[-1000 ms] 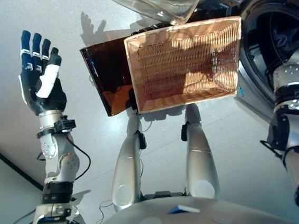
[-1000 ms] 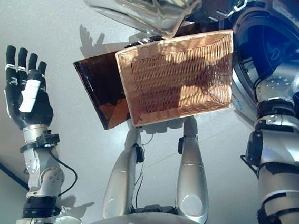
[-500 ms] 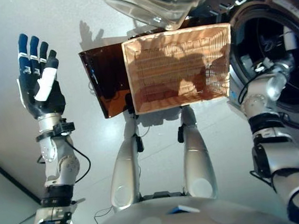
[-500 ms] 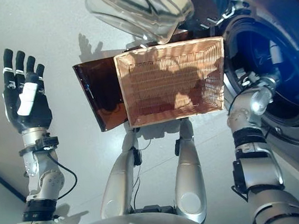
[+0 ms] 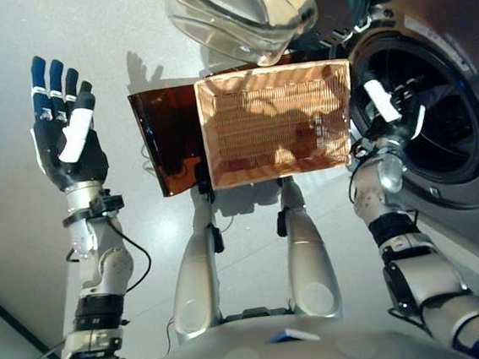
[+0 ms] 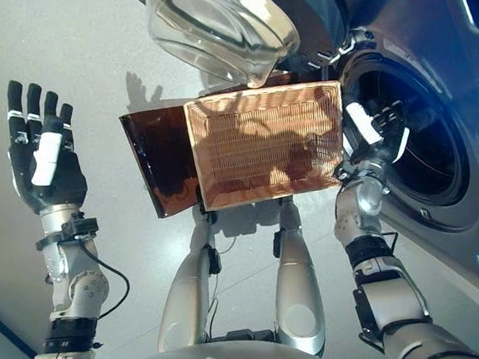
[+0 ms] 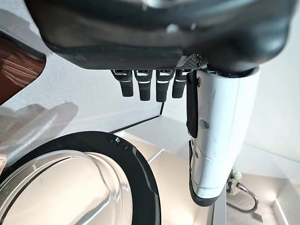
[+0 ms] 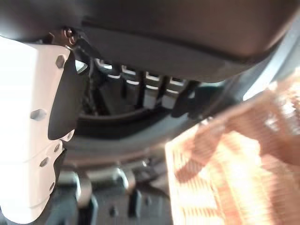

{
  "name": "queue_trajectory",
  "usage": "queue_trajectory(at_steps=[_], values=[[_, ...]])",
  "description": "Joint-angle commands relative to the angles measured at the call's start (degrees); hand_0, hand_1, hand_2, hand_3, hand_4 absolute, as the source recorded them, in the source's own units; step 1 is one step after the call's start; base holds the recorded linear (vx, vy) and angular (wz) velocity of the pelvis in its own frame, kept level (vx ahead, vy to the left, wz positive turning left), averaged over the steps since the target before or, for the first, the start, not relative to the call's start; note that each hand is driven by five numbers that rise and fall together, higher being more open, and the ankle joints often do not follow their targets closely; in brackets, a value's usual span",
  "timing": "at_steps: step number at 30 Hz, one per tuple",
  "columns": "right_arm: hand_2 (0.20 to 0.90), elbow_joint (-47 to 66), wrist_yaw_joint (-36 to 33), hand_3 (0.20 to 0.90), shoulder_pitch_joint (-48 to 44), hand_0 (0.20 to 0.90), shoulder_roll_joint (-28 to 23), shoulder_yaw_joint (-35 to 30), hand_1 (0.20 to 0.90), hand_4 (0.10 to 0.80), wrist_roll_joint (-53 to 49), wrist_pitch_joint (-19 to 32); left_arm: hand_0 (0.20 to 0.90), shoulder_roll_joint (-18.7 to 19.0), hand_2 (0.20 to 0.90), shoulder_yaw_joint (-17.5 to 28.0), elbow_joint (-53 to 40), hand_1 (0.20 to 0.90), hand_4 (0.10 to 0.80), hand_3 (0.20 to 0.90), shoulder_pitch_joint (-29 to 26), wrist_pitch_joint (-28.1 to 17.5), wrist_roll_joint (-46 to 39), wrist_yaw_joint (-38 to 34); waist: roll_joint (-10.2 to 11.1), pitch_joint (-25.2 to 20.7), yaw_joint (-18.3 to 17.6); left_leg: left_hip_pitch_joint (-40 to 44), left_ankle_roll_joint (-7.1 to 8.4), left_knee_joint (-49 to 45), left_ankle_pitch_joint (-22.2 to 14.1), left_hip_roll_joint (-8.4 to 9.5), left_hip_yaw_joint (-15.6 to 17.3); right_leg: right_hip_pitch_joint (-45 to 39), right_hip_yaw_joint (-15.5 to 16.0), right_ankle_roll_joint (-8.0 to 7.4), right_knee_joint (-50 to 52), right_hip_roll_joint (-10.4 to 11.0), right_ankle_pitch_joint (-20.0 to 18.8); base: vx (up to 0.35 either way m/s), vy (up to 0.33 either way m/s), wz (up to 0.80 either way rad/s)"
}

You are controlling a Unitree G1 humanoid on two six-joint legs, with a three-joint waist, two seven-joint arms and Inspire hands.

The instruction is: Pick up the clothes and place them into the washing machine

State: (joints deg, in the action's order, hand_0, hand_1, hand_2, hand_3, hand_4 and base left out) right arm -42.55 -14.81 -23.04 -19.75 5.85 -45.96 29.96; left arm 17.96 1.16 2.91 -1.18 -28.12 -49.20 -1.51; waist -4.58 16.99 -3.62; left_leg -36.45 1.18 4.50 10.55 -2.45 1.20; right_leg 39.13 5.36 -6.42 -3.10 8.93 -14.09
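No clothes show anywhere that I can see. The basket (image 5: 275,123) looks bare inside, and I see only its woven bottom and some shadows. I think the clothes have gone into the washer (image 5: 438,126) by now, but the drum (image 5: 441,118) is dark and I cannot see cloth in it.

The basket sits on a brown stand just left of the washer's round opening. It is so near, I think, so that my arm has only a short way to carry things. The stand sticks out on the far side of the basket from the washer, out of the way.

The door (image 5: 240,14) of the washer is swung wide open. Its clear glass bowl hangs past the basket's far edge, so the opening is free.

My right hand (image 5: 386,110) is at the rim of the opening, between the basket and the drum. Its fingers are straight and loose and they hold nothing. My guess is that the hand is here because it has let go of a load, or because it is ready to go for more.

My left hand (image 5: 63,128) is up in the air, well away from the basket on the side far from the washer. Its fingers are spread straight and hold nothing too. I keep it there so it does not get in the way.
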Motion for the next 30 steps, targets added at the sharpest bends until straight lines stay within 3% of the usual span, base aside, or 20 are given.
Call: queue_trajectory(at_steps=[1,13,30], values=[[0.9,3.8,0.6,0.9,1.9,0.9,-1.0,2.4,0.9,0.8,5.5,2.4,0.9,3.2,0.9,3.3,-3.3,0.9,0.8,0.9,2.2,-6.0,3.1,-0.2,2.6,-5.8,2.4,2.8,5.1,0.5,-4.5,-1.29,-0.3,0.6,-0.1,-2.26,-0.8,0.6,1.4,0.012,-0.004,0.1],[0.9,5.3,-2.1,0.9,7.5,0.9,-1.1,4.6,0.9,0.8,16.6,-0.3,0.9,3.0,0.9,3.6,-0.3,0.9,0.8,0.9,4.3,-5.0,5.8,-1.0,4.6,-7.3,2.1,8.6,4.84,0.5,-4.7,-1.43,-0.8,-6.3,0.8,-2.52,-0.9,0.5,1.7,0.038,0.001,0.03],[0.9,9.5,-2.6,0.9,15.1,0.9,-8.1,10.9,0.9,0.8,43.9,-7.8,0.9,2.0,0.9,4.5,2.9,0.9,0.8,0.9,7.1,-2.9,6.1,1.5,5.5,-8.1,2.1,18.7,4.14,0.5,-6.4,-1.65,0.1,-16.7,0.1,-3.01,-0.7,0.1,3.6,0.053,0.003,-0.02]])
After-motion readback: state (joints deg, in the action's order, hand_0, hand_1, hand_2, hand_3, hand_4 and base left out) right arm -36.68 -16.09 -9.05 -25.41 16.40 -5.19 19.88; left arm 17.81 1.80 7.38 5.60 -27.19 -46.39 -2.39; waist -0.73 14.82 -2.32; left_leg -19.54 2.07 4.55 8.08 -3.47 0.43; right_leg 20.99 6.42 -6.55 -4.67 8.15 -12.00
